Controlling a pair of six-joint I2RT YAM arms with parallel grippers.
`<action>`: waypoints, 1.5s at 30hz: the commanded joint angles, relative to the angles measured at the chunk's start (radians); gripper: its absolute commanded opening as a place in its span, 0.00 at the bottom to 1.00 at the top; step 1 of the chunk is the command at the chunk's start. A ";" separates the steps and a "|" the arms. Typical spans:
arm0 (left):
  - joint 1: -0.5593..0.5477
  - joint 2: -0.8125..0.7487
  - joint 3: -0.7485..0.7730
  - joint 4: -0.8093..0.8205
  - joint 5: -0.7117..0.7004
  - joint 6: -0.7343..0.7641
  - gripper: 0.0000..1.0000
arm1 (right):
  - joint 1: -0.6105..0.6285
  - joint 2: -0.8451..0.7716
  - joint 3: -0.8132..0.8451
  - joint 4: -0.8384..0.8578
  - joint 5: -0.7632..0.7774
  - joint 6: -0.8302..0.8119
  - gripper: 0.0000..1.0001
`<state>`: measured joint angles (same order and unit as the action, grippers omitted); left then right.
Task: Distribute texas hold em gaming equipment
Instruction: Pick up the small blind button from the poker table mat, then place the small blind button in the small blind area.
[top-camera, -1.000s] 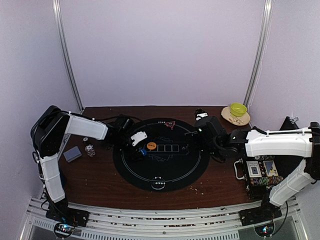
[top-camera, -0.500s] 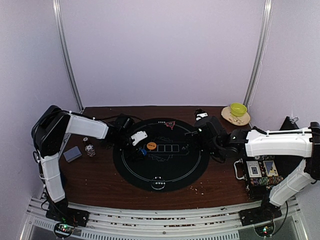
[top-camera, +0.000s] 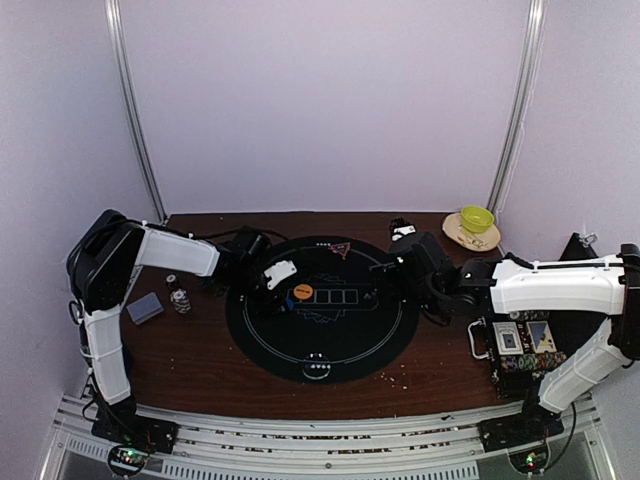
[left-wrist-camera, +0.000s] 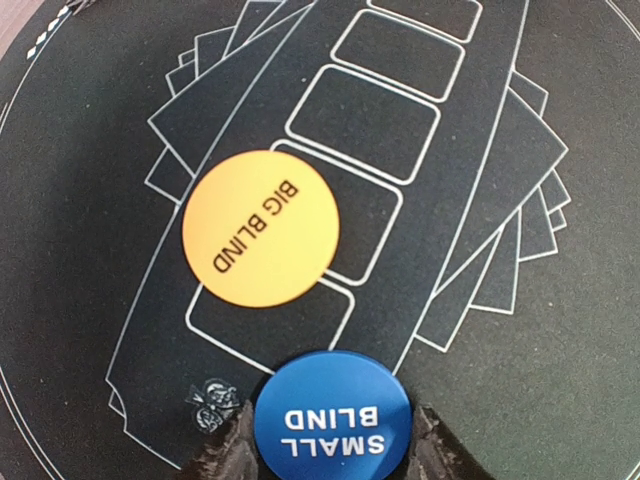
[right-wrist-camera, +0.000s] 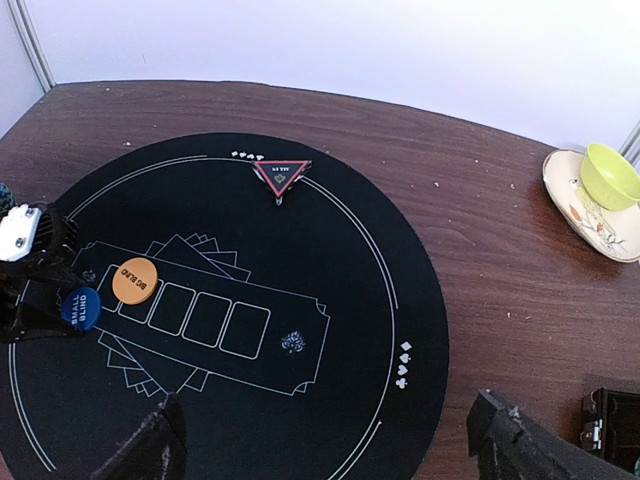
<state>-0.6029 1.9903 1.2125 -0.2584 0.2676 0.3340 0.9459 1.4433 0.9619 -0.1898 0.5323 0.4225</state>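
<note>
The left gripper (left-wrist-camera: 330, 458) sets its jaws against opposite edges of the blue button disc (left-wrist-camera: 332, 418), pinching it flat at the left end of the mat (left-wrist-camera: 560, 380). The orange button disc (left-wrist-camera: 260, 228) lies just beyond, not touching. The right gripper (right-wrist-camera: 335, 440), jaws spread and empty, hangs well to the right, so the left arm is nearer.

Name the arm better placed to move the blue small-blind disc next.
Left. The left gripper pinches the blue disc by both edges; the right gripper hangs open, well away across the mat.
</note>
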 joint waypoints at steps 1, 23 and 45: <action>-0.001 0.039 -0.002 -0.018 -0.025 0.001 0.46 | 0.006 -0.027 -0.008 -0.002 0.026 -0.004 1.00; 0.077 -0.135 -0.061 0.034 -0.084 -0.035 0.46 | 0.009 -0.026 -0.008 -0.002 0.034 -0.004 1.00; 0.188 -0.131 -0.091 0.023 -0.128 -0.014 0.46 | 0.019 -0.025 -0.012 -0.005 0.041 -0.008 1.00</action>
<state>-0.4221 1.8763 1.1454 -0.2417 0.1463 0.3008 0.9573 1.4433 0.9619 -0.1902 0.5442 0.4217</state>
